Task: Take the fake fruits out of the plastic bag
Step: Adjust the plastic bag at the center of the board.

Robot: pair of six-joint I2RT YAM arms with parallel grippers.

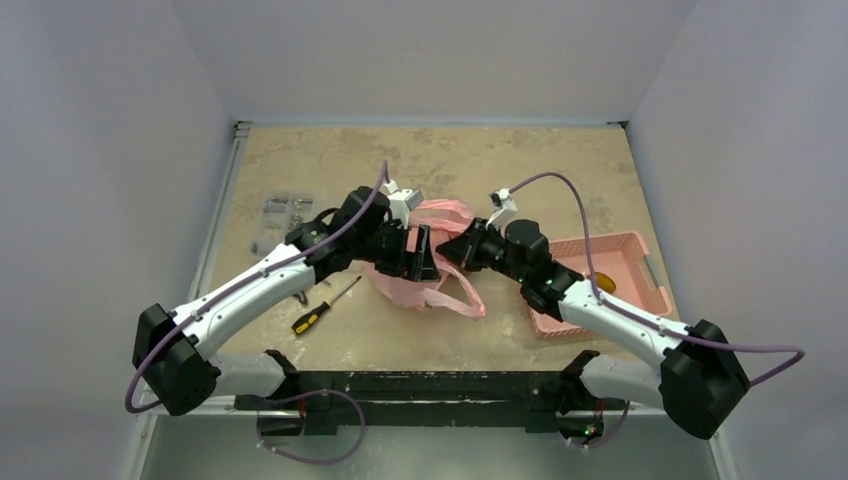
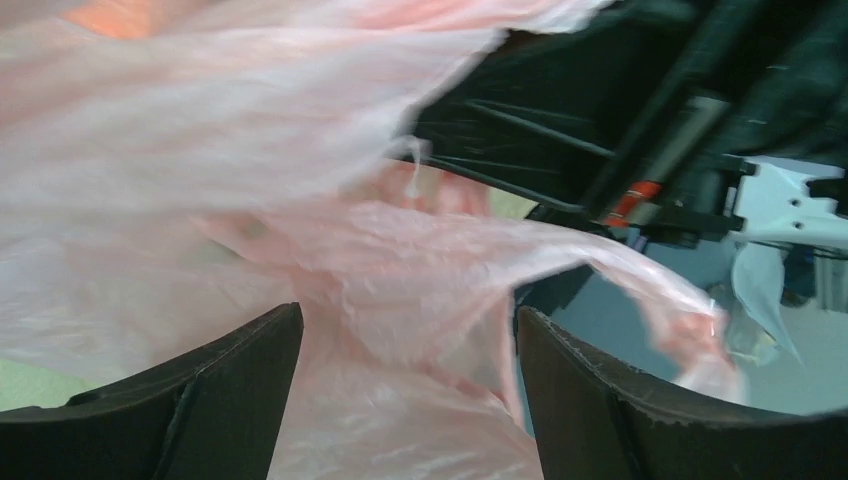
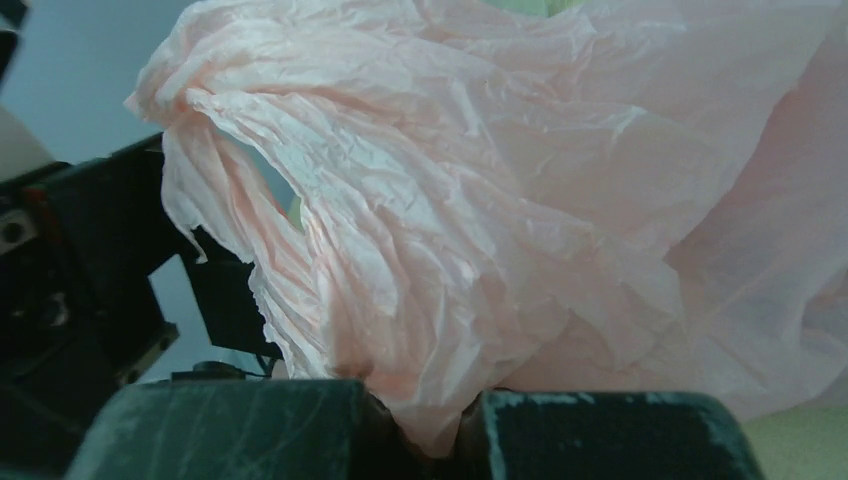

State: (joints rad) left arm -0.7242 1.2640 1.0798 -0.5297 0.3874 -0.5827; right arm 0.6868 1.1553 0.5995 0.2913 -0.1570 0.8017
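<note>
The pink plastic bag point(image 1: 432, 288) lies crumpled mid-table between my two grippers, one loop handle trailing toward the near side. My left gripper point(image 1: 418, 252) is open, and loose bag film point(image 2: 400, 300) lies between its two dark fingers point(image 2: 200, 390). My right gripper point(image 1: 458, 250) is shut on a bunched fold of the bag point(image 3: 440, 400), whose crinkled film point(image 3: 480, 200) fills that view. One yellow oblong fruit point(image 1: 607, 282) lies in the pink basket point(image 1: 640, 262). An orange tint point(image 2: 110, 15) shows through the film at the top left. The other fruits are hidden.
A screwdriver with a yellow and black handle point(image 1: 322, 308) lies left of the bag, by the left arm. Small metal parts point(image 1: 280, 210) lie at the far left. The rigid pink basket stands at the right, under the right arm. Walls enclose the table.
</note>
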